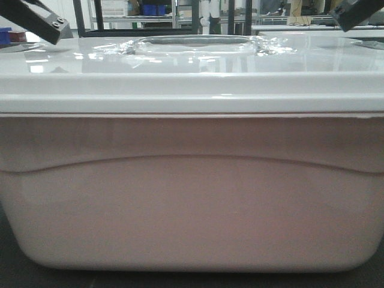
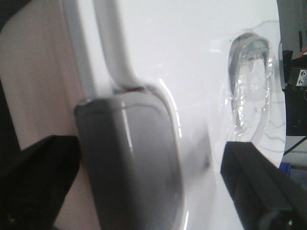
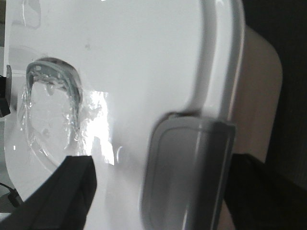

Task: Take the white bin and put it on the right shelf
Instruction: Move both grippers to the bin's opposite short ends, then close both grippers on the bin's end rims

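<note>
Pinkish-white plastic tub (image 1: 192,204) w/ glossy white lid (image 1: 192,90) sits close in front; left gripper (image 2: 148,184) & right gripper (image 3: 158,191) gape wide, empty, each astride a grey end latch (image 2: 129,163), so should close evenly & lift level.

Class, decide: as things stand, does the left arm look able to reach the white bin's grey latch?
Probably yes: the left gripper is open right over the grey latch on the white bin, one finger each side, nothing between.

My left pincer (image 2: 146,158) has two matte black, blocky fingers (image 2: 33,187) with flat, angular faces. My right pincer (image 3: 158,187) is the same black, squared-off pair. One left finger shows two small round screws (image 1: 58,23) near its tip.
</note>
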